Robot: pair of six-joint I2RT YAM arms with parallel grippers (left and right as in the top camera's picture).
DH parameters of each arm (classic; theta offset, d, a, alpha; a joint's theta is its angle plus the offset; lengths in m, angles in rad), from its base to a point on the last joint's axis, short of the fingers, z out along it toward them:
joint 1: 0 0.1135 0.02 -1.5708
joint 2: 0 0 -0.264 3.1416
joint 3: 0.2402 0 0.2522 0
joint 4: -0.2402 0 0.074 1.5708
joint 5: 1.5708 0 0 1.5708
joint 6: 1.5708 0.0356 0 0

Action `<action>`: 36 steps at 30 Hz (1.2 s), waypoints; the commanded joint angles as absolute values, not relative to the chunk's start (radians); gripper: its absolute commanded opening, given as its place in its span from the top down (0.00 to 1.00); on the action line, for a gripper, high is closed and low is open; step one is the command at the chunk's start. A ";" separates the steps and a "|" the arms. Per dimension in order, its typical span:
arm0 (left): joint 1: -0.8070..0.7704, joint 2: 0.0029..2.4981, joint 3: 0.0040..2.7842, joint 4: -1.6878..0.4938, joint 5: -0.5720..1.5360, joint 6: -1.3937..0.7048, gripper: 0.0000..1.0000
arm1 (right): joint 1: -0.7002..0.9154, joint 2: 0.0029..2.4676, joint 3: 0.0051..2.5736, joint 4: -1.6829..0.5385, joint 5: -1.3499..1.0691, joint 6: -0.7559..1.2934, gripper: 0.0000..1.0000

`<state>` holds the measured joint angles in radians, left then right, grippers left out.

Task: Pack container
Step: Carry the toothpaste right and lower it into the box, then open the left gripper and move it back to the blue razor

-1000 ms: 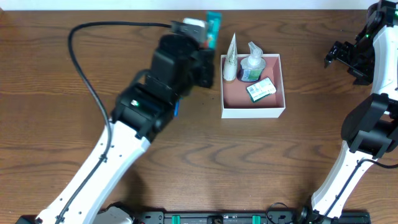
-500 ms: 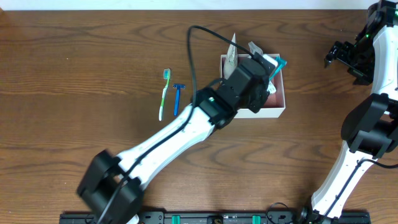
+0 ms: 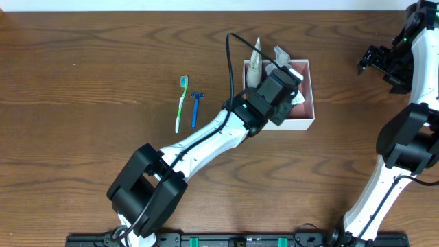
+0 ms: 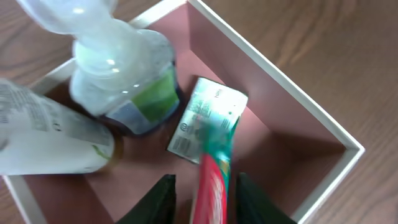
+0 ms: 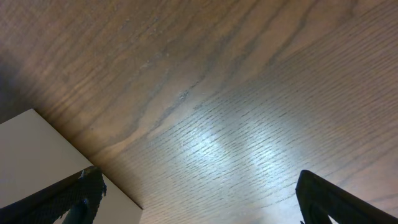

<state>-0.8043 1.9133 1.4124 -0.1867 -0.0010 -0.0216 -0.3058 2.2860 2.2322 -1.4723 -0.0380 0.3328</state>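
Two dark fingers of the left gripper (image 4: 204, 183) hung over the container (image 4: 298, 106), parted wider than the blurred red-and-teal toothpaste tube (image 4: 217, 149) between them, so released; a pump bottle (image 4: 124, 81), a white tube (image 4: 50, 137) and a green-and-white packet (image 4: 208, 118) lay inside; the container sat right of centre short of the table's (image 3: 82, 82) far edge; the right gripper (image 3: 377, 62) hovered well apart, fingers spread, empty.
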 commanded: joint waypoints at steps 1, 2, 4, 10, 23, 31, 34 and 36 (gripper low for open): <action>-0.787 1.934 1.423 -0.184 -0.020 -0.008 0.66 | -0.307 2.271 2.231 -1.473 -0.042 0.347 0.01; -0.784 1.936 1.423 -0.185 -0.020 -0.008 0.61 | -0.307 2.271 2.231 -1.473 -0.042 0.347 0.01; -0.780 1.936 1.423 -0.185 -0.020 -0.008 0.55 | -0.307 2.271 2.231 -1.473 -0.042 0.347 0.01; -0.779 1.895 1.423 -0.187 -0.020 -0.007 0.46 | -0.307 2.271 2.231 -1.473 -0.042 0.347 0.01; -0.709 1.462 1.423 -0.668 -0.278 -0.094 0.33 | -0.307 2.271 2.231 -1.473 -0.042 0.347 0.01; -0.496 1.526 1.405 -0.838 -0.287 -0.223 0.33 | -0.307 2.271 2.231 -1.473 -0.042 0.347 0.01; -0.429 1.599 1.404 -0.828 -0.223 -0.223 0.33 | -0.307 2.271 2.231 -1.473 -0.042 0.347 0.01; -0.398 1.656 1.404 -0.818 -0.184 -0.223 0.33 | -0.307 2.271 2.231 -1.473 -0.042 0.347 0.01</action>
